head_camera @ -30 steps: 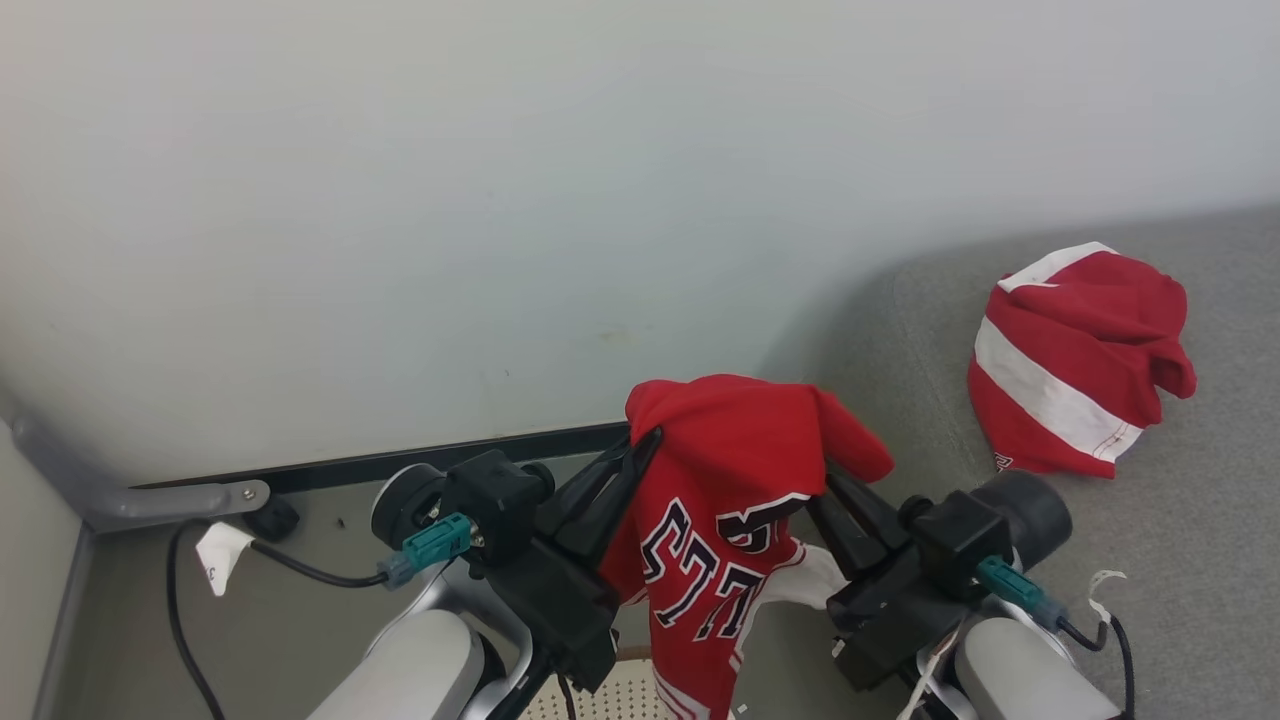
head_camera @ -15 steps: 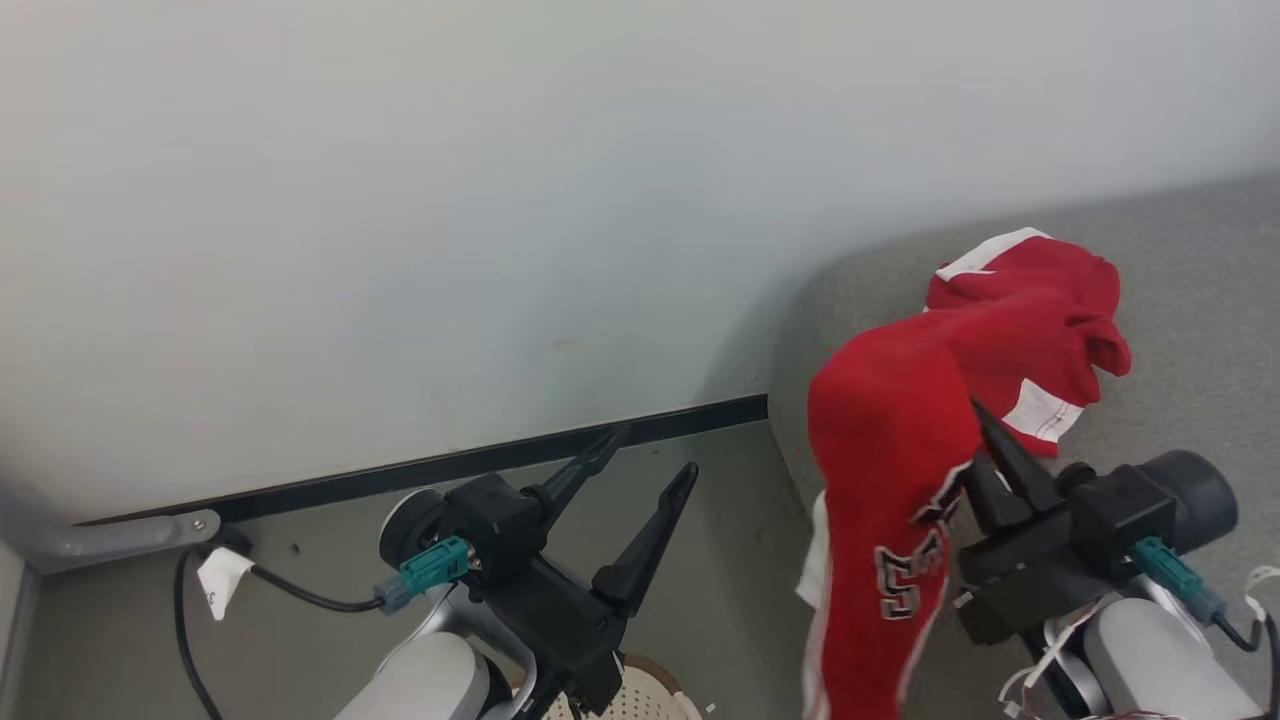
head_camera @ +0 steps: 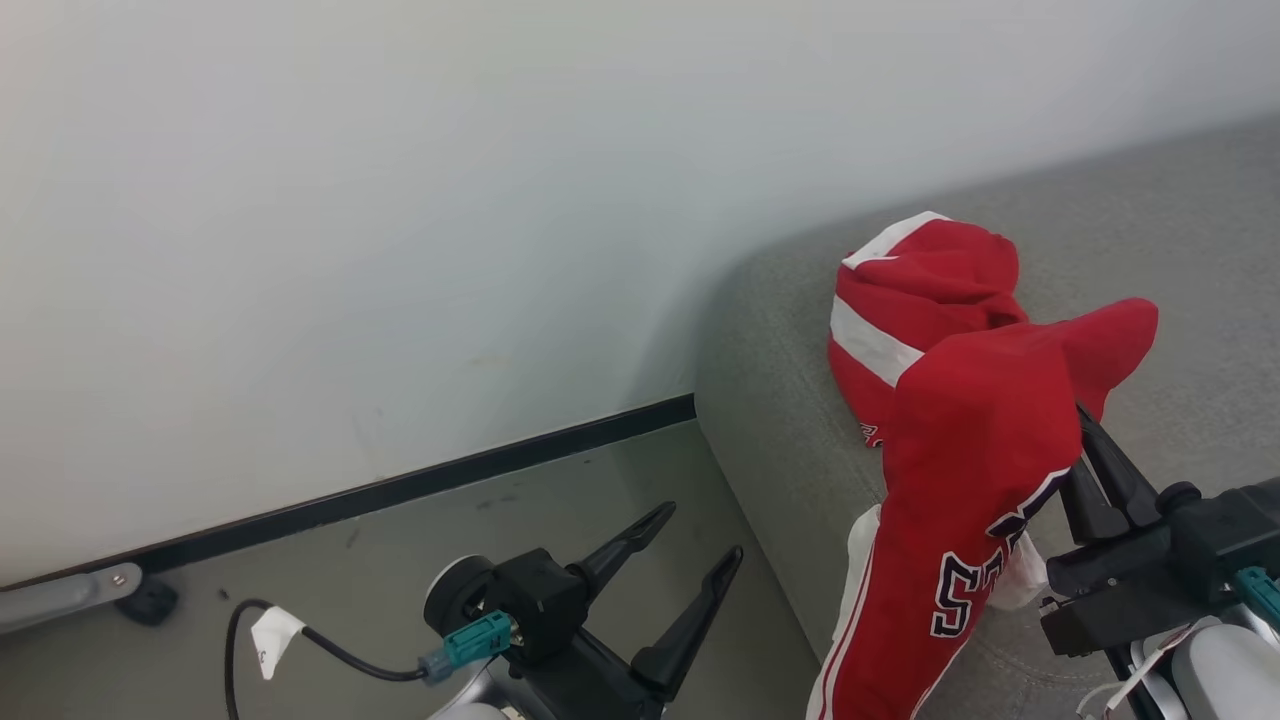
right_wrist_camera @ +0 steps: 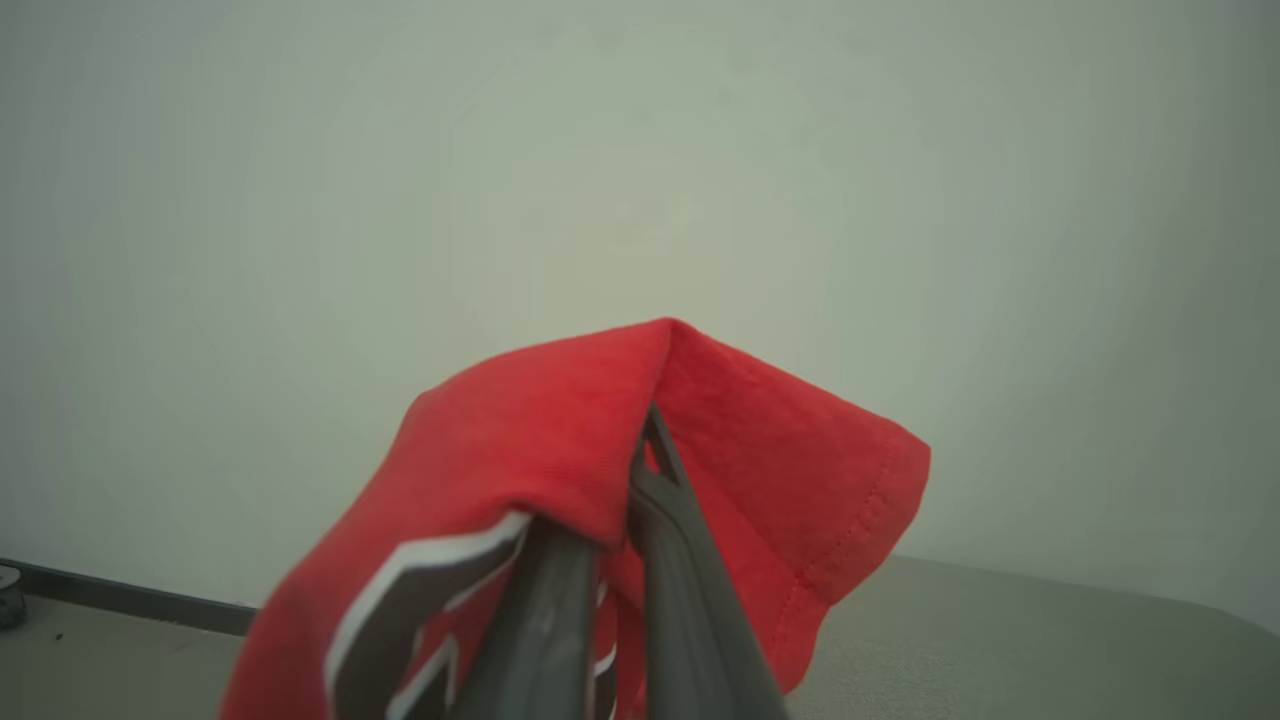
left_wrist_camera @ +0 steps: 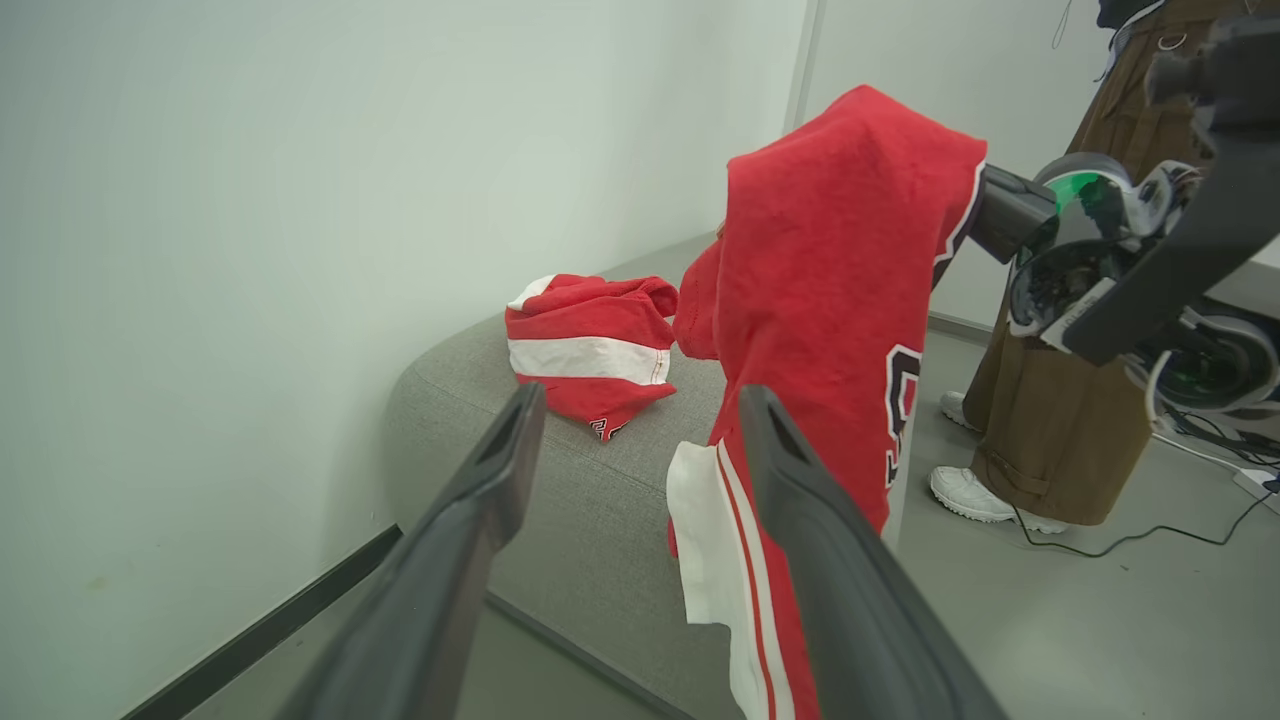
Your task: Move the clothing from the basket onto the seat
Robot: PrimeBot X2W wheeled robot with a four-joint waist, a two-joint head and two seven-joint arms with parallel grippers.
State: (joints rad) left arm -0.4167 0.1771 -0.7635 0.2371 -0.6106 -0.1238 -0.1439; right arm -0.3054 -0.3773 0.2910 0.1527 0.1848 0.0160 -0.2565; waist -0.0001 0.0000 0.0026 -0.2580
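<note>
Two red jerseys, head view. The crumpled jersey (head_camera: 905,300) lies on the grey seat (head_camera: 770,420) at two o'clock. The hanging jersey (head_camera: 975,440) dangles at four o'clock from the right gripper (head_camera: 1090,445), whose long dark fingers are pinched together on a fold near its top, its lower part trailing past the cushion's rounded edge. The left gripper (head_camera: 700,532), at six o'clock over the floor (head_camera: 400,560), stands spread wide and holds nothing. To place well, the right arm should probably carry the cloth toward one o'clock and lower it before letting go, since limp knit could slide off the edge. Jerseys: soft matte knit, white stripes, navy white-edged numerals. Seat: coarse woven grey upholstery.
</note>
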